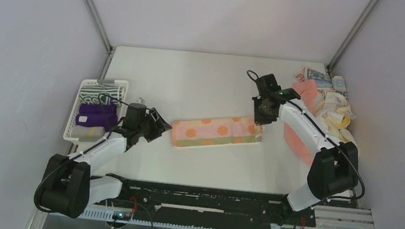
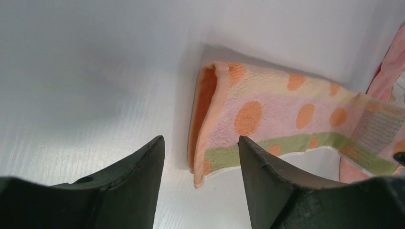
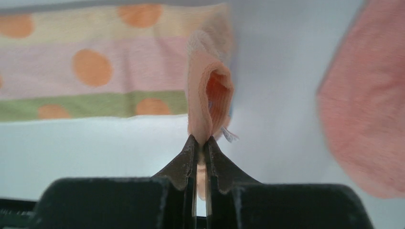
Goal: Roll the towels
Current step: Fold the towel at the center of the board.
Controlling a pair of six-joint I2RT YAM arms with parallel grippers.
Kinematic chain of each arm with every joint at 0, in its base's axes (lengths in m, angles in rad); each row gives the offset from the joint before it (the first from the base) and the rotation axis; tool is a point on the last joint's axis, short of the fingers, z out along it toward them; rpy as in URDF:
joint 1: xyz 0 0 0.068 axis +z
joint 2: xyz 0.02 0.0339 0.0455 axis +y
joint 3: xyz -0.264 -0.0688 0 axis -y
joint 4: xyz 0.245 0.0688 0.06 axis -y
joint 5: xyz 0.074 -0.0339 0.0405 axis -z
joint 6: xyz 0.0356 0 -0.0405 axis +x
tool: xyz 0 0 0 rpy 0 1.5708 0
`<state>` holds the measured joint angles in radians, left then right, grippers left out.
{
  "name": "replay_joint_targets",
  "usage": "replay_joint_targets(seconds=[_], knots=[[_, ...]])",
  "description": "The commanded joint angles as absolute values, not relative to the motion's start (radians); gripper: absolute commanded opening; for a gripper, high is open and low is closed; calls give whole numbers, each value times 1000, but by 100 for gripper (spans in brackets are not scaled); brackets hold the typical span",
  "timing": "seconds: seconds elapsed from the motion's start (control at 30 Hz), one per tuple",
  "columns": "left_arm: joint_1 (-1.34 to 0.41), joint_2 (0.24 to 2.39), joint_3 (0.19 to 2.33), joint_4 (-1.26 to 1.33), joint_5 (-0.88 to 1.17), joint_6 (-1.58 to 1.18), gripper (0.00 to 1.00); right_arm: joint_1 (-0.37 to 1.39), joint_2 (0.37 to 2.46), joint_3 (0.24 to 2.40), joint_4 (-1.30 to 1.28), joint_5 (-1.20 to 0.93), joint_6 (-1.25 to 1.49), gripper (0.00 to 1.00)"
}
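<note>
A long folded towel [image 1: 215, 132] with pink, yellow and green bands and orange dots lies flat mid-table. My right gripper [image 1: 261, 112] is shut on its right end, and the pinched cloth bunches up just past the fingertips [image 3: 200, 138]. My left gripper [image 1: 159, 124] hovers at the towel's left end [image 2: 267, 119], open [image 2: 200, 140]. That end's near corner lies just ahead of the fingertips and nothing is held. A salmon-pink towel [image 1: 299, 142] lies under the right arm. More towels [image 1: 332, 102] are heaped at the back right.
A white slotted basket [image 1: 70, 120] stands at the left edge, holding a rolled purple towel [image 1: 96, 116], a striped one [image 1: 103, 90] and a pale one. Grey walls close in the table on three sides. A black rail runs along the near edge.
</note>
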<state>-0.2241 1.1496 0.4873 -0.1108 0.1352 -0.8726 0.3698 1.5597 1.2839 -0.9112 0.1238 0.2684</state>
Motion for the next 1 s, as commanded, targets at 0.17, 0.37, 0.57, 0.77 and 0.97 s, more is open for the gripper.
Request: replay_joint_targets(seconds=[0.17, 0.37, 0.57, 0.77, 0.97], knots=[[-206, 1217, 440, 25, 210, -870, 57, 554, 1585, 1384, -879, -10, 346, 0], [-205, 1308, 454, 92, 256, -875, 44, 610, 1617, 1427, -882, -9, 359, 0], [-205, 1370, 455, 114, 261, -862, 33, 654, 1639, 1469, -877, -4, 363, 0], [-211, 1420, 452, 147, 271, -860, 22, 697, 1685, 1519, -871, -11, 373, 0], [-220, 1416, 436, 154, 260, -862, 9, 736, 1732, 1576, -865, -29, 401, 0]])
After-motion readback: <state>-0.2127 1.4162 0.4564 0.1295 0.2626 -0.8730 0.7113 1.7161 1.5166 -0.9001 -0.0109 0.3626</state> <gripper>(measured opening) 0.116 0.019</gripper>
